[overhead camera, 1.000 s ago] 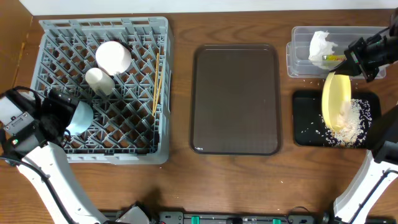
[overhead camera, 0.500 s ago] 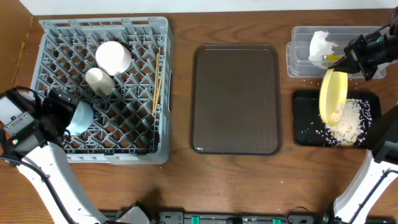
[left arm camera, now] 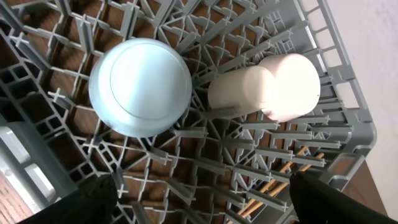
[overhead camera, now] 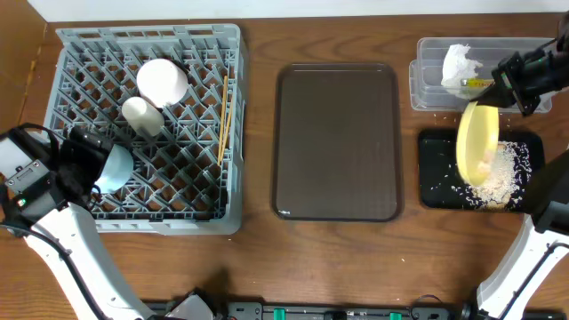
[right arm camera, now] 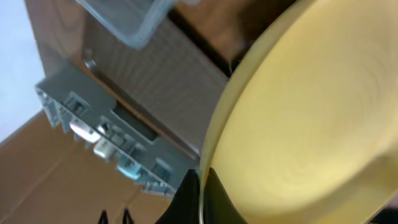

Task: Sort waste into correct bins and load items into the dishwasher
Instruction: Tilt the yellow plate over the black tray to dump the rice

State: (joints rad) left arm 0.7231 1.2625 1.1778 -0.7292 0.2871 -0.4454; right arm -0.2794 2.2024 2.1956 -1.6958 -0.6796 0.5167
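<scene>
I find the right tool (overhead camera: 500, 94) clamped on the upper rim of the pale yellow plate (overhead camera: 477, 147); the plate hangs on edge just below it, face steep, over the black tray (overhead camera: 433, 194) holding the crumbs (overhead camera: 505, 173); the dish rack (overhead camera: 89, 40) lies well off to this tool's left, beyond the brown serving tray (overhead camera: 338, 142); the left tool (left arm camera: 208, 202), spread wide above the light blue bowl (left arm camera: 140, 87), is nearer; I judge there are free pegs enough.

By the left edge, the grey lattice-grid dish rack (overhead camera: 89, 71) carries a light blue bowl (left arm camera: 140, 87) and a white bowl (overhead camera: 162, 81). Mid-bench lies a plain dark brown serving tray (overhead camera: 336, 142). At the right edge, the pale yellow plate (overhead camera: 476, 142) shows above beige crumbs (overhead camera: 502, 173) speckling the black tray (overhead camera: 436, 169).
</scene>
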